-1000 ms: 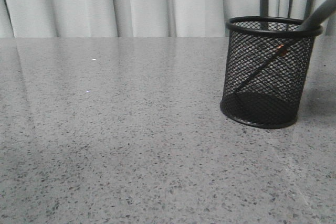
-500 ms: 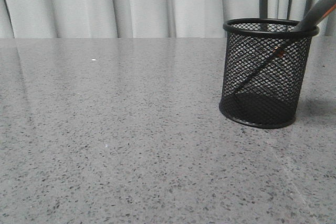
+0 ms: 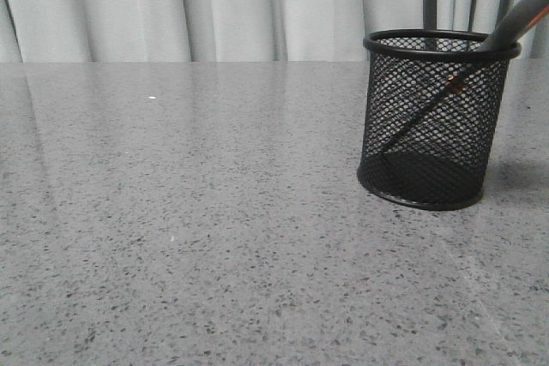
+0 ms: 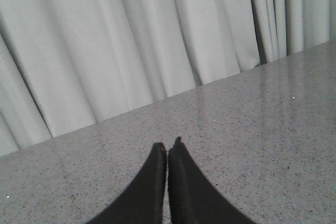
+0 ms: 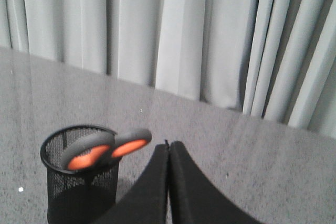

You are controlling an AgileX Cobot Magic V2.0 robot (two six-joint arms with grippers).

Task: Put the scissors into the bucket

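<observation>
The bucket, a black wire-mesh cup, stands upright on the grey table at the right of the front view. The scissors lean inside it, blades down, grey handle sticking out over the rim to the right. The right wrist view shows the bucket with the scissors' grey and orange handle loops above its rim. My right gripper is shut and empty, beside the bucket and apart from it. My left gripper is shut and empty over bare table. Neither gripper shows in the front view.
The speckled grey table runs back to pale pleated curtains. The table's far edge meets the curtains in both wrist views.
The bucket shifted slightly to the left between the first two frames and now stands still, the scissors still leaning inside it.
</observation>
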